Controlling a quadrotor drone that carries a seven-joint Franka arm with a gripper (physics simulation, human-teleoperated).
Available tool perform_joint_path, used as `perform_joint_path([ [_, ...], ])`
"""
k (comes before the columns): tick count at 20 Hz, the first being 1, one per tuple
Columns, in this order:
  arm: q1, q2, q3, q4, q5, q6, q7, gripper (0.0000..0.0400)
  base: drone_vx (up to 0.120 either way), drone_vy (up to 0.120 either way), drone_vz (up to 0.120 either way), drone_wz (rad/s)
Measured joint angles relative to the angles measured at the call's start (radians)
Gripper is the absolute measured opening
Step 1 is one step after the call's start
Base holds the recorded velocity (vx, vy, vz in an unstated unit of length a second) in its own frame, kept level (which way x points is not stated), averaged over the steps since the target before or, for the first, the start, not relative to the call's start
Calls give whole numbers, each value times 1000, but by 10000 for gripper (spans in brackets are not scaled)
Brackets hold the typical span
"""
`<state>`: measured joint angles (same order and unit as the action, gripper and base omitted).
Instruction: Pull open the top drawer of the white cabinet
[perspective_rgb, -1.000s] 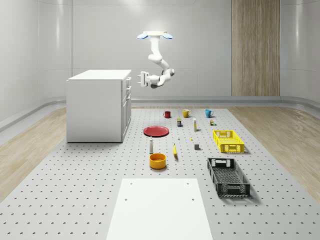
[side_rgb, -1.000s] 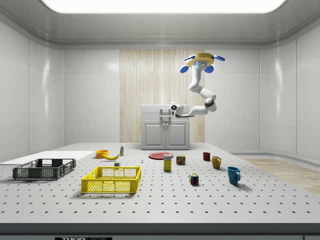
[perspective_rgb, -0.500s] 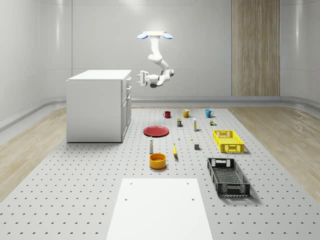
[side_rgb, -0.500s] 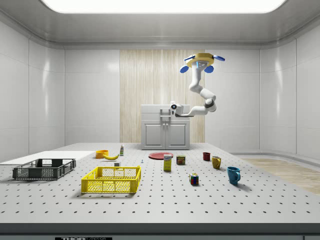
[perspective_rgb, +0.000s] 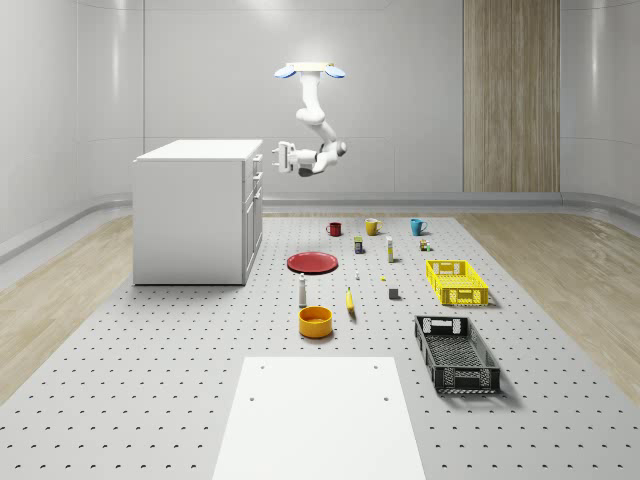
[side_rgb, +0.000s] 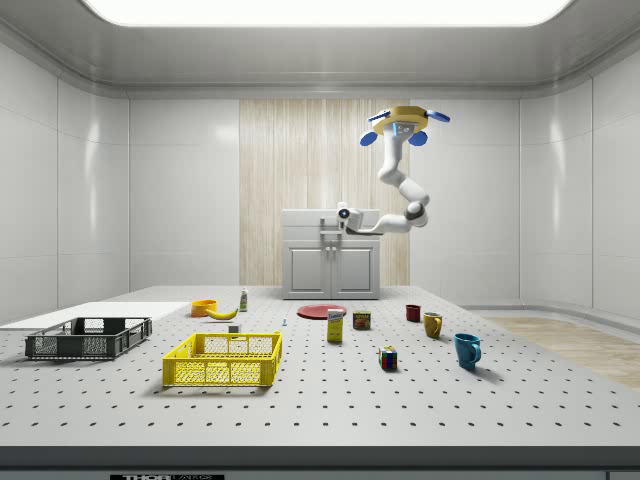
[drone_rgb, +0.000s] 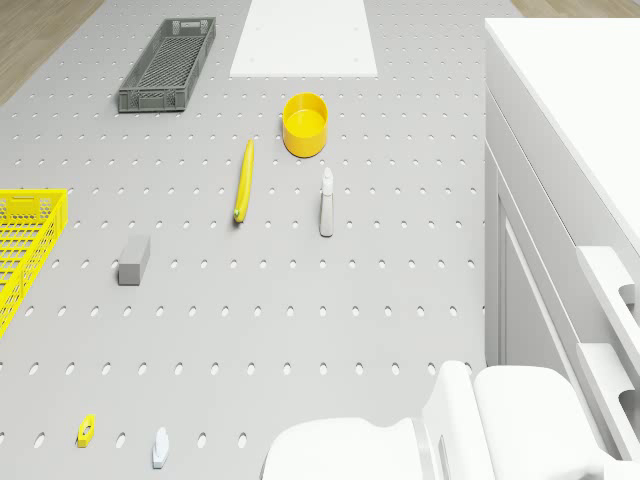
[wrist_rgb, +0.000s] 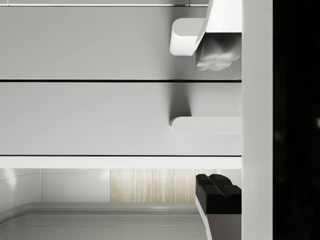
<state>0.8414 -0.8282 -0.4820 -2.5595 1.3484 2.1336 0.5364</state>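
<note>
The white cabinet stands at the whole-scene view's left, its drawer fronts facing right; it also appears in the side view and the drone view. My drone hovers high beside the cabinet's front, arm hanging down. My gripper is level with the top drawer, a short gap away. In the wrist view the gripper is open: one finger and the other sit either side of the top drawer's handle. The drawer looks closed.
On the perforated table lie a red plate, mugs, a yellow crate, a black crate, an orange bowl, a banana and a white board.
The gripper has moved slightly closer to the cabinet's front and a little higher. The drone holds its place. The drawer has not moved.
</note>
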Motion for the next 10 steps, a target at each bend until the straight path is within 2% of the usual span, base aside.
perform_joint_path([
  [5, 1, 57, -13, 39, 16, -25, -21, 305, 0, 0, 0, 0],
  [10, -1, 97, 4, 59, 49, -30, -39, 305, 0, 0, 0, 0],
])
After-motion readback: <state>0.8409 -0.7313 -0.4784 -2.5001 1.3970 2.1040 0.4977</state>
